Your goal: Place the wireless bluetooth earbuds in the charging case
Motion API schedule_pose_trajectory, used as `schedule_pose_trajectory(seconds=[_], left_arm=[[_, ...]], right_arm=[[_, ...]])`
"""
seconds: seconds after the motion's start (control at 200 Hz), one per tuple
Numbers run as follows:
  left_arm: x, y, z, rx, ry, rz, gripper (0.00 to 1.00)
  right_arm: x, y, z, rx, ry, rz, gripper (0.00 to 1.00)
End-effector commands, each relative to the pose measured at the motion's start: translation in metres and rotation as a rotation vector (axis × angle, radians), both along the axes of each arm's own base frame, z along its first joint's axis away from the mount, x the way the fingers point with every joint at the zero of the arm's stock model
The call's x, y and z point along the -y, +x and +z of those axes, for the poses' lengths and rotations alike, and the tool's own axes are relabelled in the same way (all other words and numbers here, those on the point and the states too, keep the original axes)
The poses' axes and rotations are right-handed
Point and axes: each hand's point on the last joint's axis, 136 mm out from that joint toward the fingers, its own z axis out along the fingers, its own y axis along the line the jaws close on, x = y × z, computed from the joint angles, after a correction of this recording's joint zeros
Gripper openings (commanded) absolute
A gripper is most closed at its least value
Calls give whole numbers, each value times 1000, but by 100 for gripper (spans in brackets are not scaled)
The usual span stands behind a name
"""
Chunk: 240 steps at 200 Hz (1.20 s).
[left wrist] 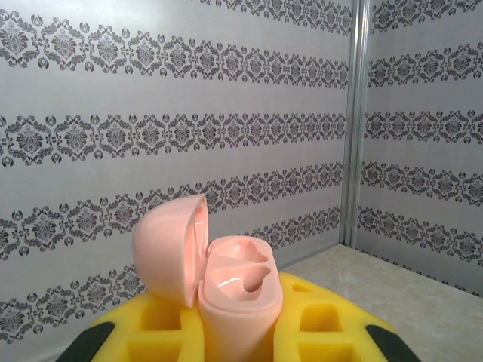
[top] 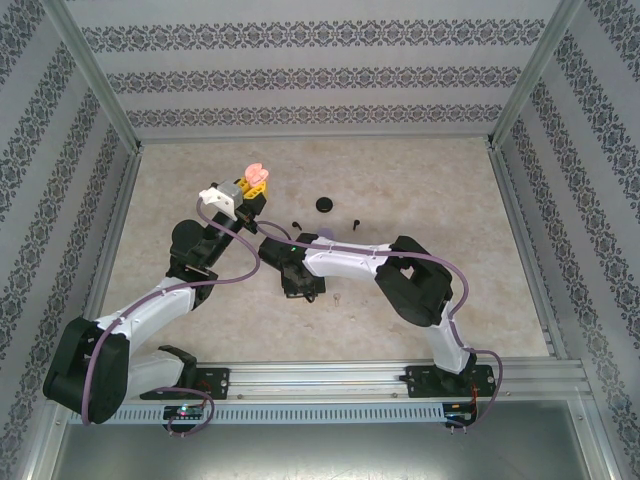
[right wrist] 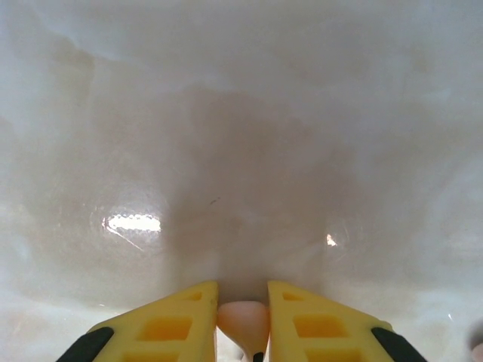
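Earbuds look tiny from above: 1 black earbud (top: 355,222) lies on the marbled table (top: 440,190) at 4 o'clock of a round black disc (top: 325,204), and a second black earbud (top: 297,222) lies at 8 o'clock of it, all 3 apart. The left arm reaches in from the table's 7 o'clock corner, and the left gripper (top: 257,188) is clamped on the pink charging case (top: 256,172), which juts from the yellow fingers toward 12 o'clock. The right arm sweeps in from 5 o'clock. The right gripper (top: 302,290) sits over the middle of the table, at 5 o'clock of the case and apart from it. A pale speck (top: 337,298) lies near that gripper at 3 o'clock — too small to name.

From the left wrist, the case stands upright between the 2 yellow fingers, squeezed at its lower body. Its lid (left wrist: 172,249) is swung open at 10 o'clock on a hinge, and the glossy tray with 2 moulded wells faces up. Patterned wall (left wrist: 226,113) fills the background.

From the right wrist, the jaws point down at the bare table, nearly closed — a pinkish earbud (right wrist: 243,320) is pinched between the 2 yellow pads, touching both. A dark tip shows at its 6 o'clock end.
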Motion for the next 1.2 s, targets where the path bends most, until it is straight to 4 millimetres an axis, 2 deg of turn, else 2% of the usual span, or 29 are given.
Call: schedule_pose_trajectory(seconds=[0.0,0.15,0.36,0.635,0.804,0.994,1.194], left_arm=[[0,-3,13,39,-31,-18,0],[1,-3,14,31,-29,-24,0],[6,-5,19,23,-19,-52,0],[11,-9,9,-20,19,-86,0],[17,-19,6,-22,35,-141,0],[27,-24,-2,-40,57,-211,0],[40,-26,-9,-46,97,-276,0]], right_arm=[[8,-18,-15,-37,-41,26,16],[16,-7,1,35,-26,33,13],[35,21,43,151,19,34,13],[73,70,107,305,98,-7,13],[90,101,164,432,182,-20,13],[85,122,230,569,263,37,13],[66,124,288,719,379,156,13]])
